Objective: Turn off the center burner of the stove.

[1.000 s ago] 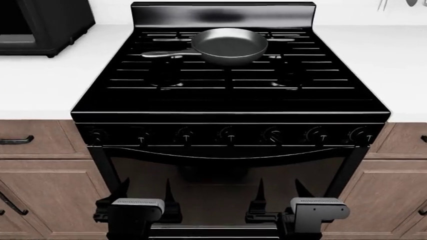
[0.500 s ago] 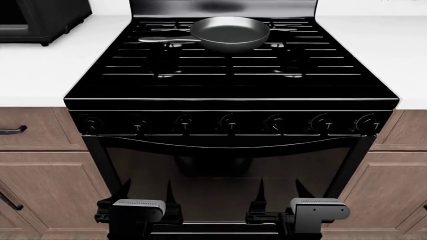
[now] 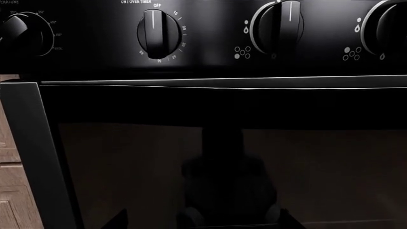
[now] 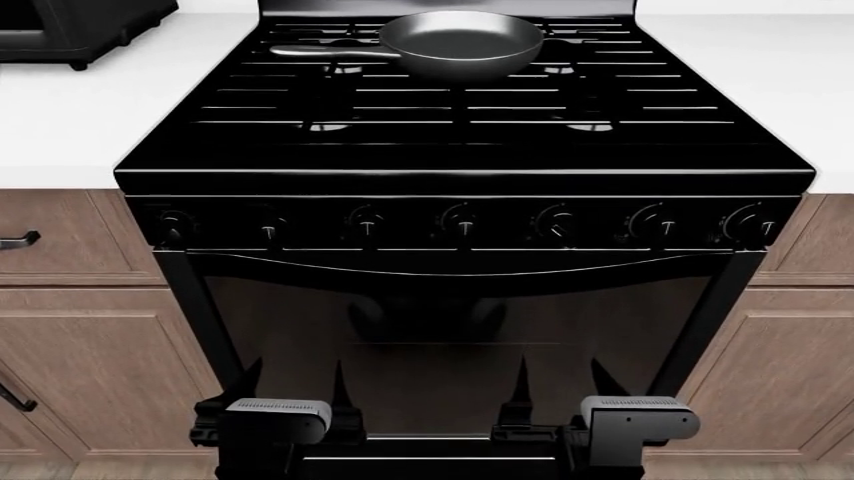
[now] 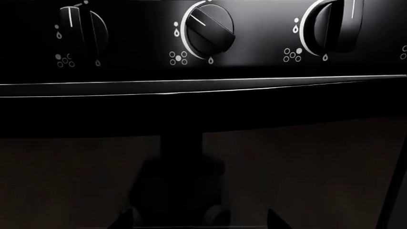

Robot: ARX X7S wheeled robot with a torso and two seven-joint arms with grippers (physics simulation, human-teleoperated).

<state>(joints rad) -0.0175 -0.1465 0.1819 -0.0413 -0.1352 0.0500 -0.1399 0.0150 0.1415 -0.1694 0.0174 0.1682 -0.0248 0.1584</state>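
Note:
The glossy black stove fills the head view, with a row of seven knobs above its dark glass oven door. My left gripper and right gripper are low in front of the door, both open and empty, well below the knobs. The left wrist view shows the oven timer knob and a burner knob with an upright pointer. In the right wrist view the middle knob has its pointer turned aside, while its neighbours point straight up.
A black frying pan sits on the back grates, handle to the left. A black microwave stands on the white counter at far left. Wooden cabinet fronts flank the oven on both sides.
The head view has moved closer to the stove, so it looks larger and the microwave has slid toward the top left corner. The grippers keep their place in the view.

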